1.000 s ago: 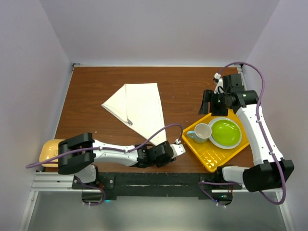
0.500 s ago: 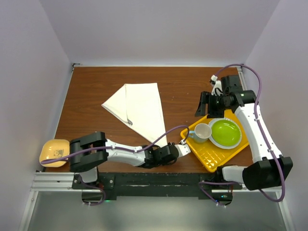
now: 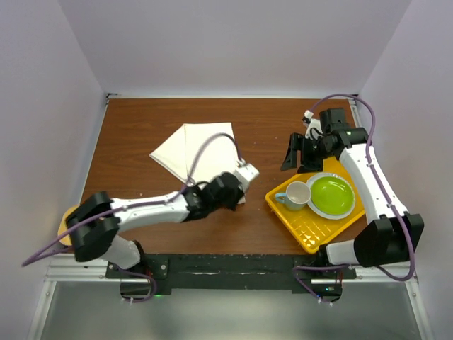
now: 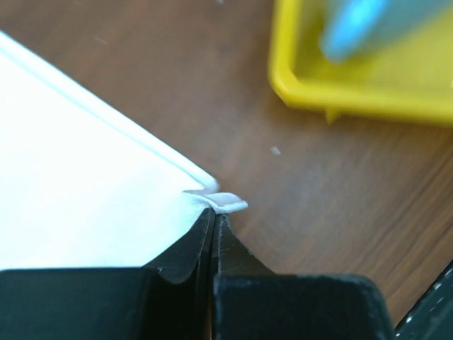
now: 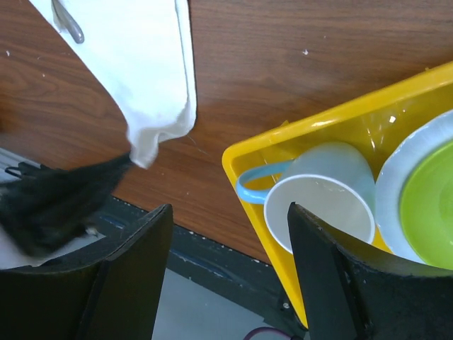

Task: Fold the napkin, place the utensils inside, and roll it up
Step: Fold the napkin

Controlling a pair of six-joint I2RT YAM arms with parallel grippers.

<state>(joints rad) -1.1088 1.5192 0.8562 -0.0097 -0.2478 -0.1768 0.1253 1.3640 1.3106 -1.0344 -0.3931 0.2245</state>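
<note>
I see left gripper [image 4: 214, 221] jaws together, clamped on near-right corner of napkin [image 3: 202, 152]; cloth tip pokes out just past fingertips. Rest of napkin folded, lying left of desk [image 3: 141, 127] centre. Silver knife [image 5: 67, 20] end shows on cloth near fold. Right gripper [image 5: 228, 212] jaws wide apart, nothing between, hovering over far-left corner of yellow tray [image 3: 311, 230]. Tray holds mug [image 3: 297, 193] and green plate [image 3: 331, 195], near desk's right edge.

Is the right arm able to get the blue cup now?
Probably yes. The right gripper hangs open close by the yellow tray, and the blue cup sits uncovered in its corner, with the green plate beside it.
</note>
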